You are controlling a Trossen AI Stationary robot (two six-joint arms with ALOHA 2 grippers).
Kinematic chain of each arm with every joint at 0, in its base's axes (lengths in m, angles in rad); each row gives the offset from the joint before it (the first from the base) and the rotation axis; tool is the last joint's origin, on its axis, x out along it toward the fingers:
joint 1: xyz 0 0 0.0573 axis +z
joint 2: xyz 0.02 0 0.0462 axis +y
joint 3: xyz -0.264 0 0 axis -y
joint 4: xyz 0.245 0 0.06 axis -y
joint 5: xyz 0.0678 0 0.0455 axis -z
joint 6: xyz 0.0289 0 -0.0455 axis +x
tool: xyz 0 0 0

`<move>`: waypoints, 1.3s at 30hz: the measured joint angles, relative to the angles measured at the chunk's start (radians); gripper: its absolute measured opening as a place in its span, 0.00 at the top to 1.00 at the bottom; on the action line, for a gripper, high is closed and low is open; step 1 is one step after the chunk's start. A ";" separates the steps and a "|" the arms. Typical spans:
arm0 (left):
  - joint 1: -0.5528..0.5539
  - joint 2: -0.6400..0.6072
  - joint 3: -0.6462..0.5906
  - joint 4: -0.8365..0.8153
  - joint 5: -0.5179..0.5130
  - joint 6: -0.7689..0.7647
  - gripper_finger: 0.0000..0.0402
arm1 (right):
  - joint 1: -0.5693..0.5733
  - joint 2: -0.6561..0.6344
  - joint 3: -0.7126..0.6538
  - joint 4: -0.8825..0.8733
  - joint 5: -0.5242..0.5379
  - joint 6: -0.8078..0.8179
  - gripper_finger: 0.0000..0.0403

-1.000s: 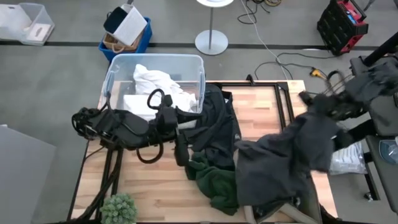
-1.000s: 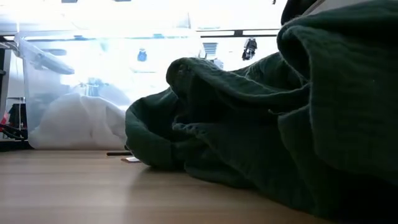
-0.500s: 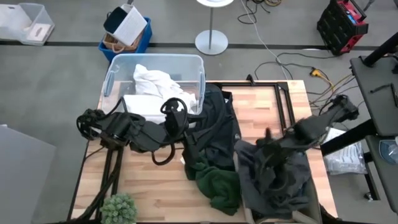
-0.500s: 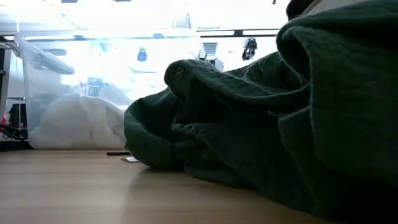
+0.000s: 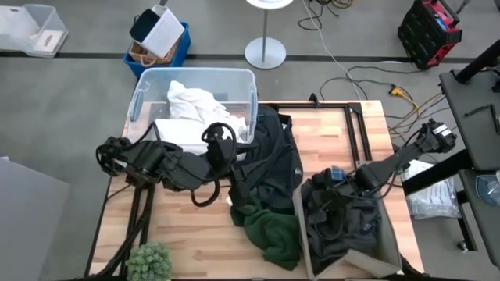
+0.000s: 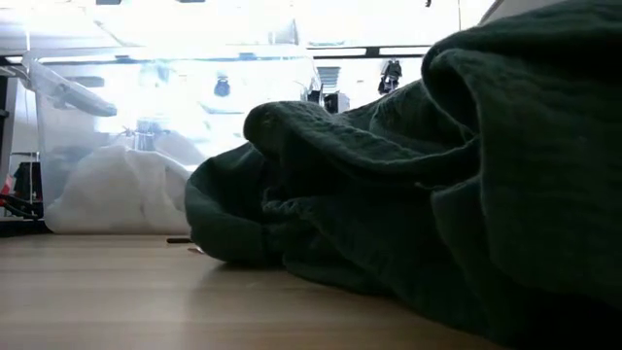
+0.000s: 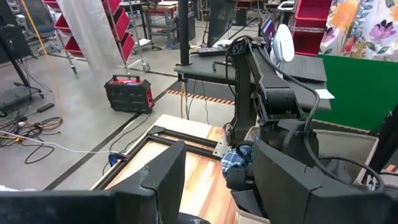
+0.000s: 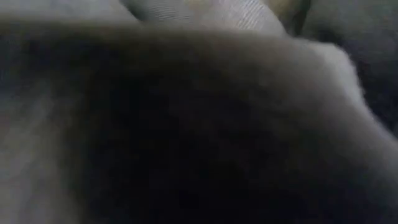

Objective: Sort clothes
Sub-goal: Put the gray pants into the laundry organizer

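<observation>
A dark grey garment (image 5: 344, 222) lies heaped in the grey box (image 5: 299, 226) at the table's near right. My right gripper (image 5: 332, 195) is sunk into it from above, with cloth covering its fingers and filling the right wrist view (image 8: 199, 124). A blue-and-white plaid piece (image 5: 334, 173) shows at the box's far end. A black garment (image 5: 273, 160) and a dark green one (image 5: 269, 226) lie mid-table. White clothes (image 5: 195, 105) fill the clear bin (image 5: 148, 86). My left gripper (image 7: 217, 180) hovers open above the black garment's left edge (image 5: 237, 173). My right gripper is shut on the dark grey garment (image 5: 337, 204), reaching in from above at a steep slant. The cloth itself hides the fingers, so the part held and the number of layers cannot be told. The garment rests slack in the grey box.
A small green plant (image 5: 148, 261) stands at the near left corner. A black frame (image 5: 355, 125) lies along the far right of the table. In the low view the green garment (image 6: 389, 194) blocks the right half. Bare wood (image 5: 187, 226) lies at the near left.
My right gripper has come down fast, toward the table's near and left side, tipping steeply downward with the dark grey garment. The garment hung spread out above the box before and now lies bunched inside it. My left arm has sunk slightly.
</observation>
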State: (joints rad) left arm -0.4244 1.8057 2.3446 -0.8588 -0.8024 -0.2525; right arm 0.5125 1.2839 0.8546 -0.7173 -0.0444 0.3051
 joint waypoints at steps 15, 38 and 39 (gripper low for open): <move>0.000 0.000 -0.002 -0.041 0.000 -0.027 0.58 | 0.028 -0.035 0.104 -0.112 -0.067 0.105 0.88; 0.004 0.000 -0.002 -0.075 0.000 -0.019 0.58 | 0.242 -0.170 0.387 -0.334 0.053 0.319 0.86; 0.004 0.000 -0.002 -0.077 0.000 -0.019 0.58 | 0.251 -0.173 0.335 -0.296 0.038 0.336 0.92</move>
State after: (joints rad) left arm -0.4202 1.8057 2.3425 -0.9358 -0.8024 -0.2715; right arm 0.7632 1.1112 1.1898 -1.0137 -0.0069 0.6406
